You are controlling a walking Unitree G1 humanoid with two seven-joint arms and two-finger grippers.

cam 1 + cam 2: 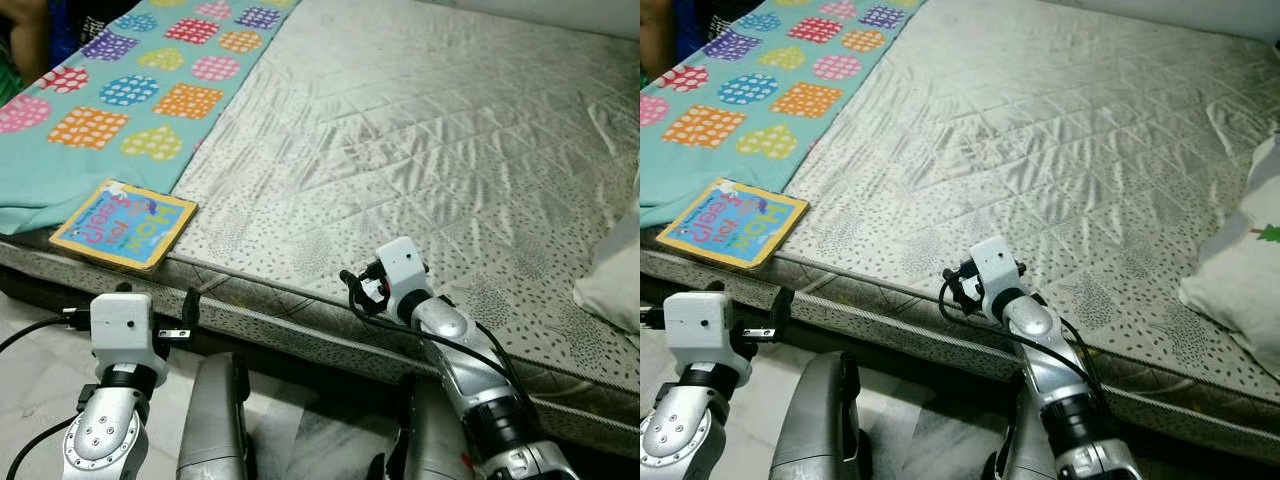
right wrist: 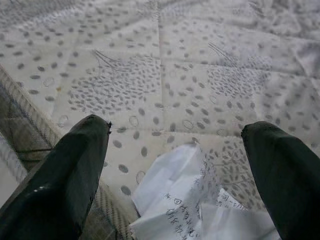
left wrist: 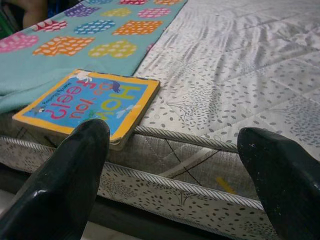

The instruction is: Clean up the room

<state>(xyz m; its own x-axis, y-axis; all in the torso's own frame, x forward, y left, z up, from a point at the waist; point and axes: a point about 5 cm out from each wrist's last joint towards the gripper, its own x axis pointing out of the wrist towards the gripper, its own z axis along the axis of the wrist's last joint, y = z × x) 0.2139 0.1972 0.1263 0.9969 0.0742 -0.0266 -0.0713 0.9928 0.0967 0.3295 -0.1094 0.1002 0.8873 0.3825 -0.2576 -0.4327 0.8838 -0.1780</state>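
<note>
The right pincer (image 2: 175, 165), spread wide, hangs over crumpled paper (image 2: 185, 210) at the bed's (image 1: 400, 150) near edge; closing on it looks like the next move. The left pincer (image 3: 175, 165), also wide, faces a book (image 1: 124, 223) on that edge beside the blanket (image 1: 130, 90).

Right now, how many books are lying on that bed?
1. A yellow-edged children's board book lies flat at the near edge of the mattress, partly on the teal patterned blanket, ahead of the left gripper. Others could be out of frame.
</note>
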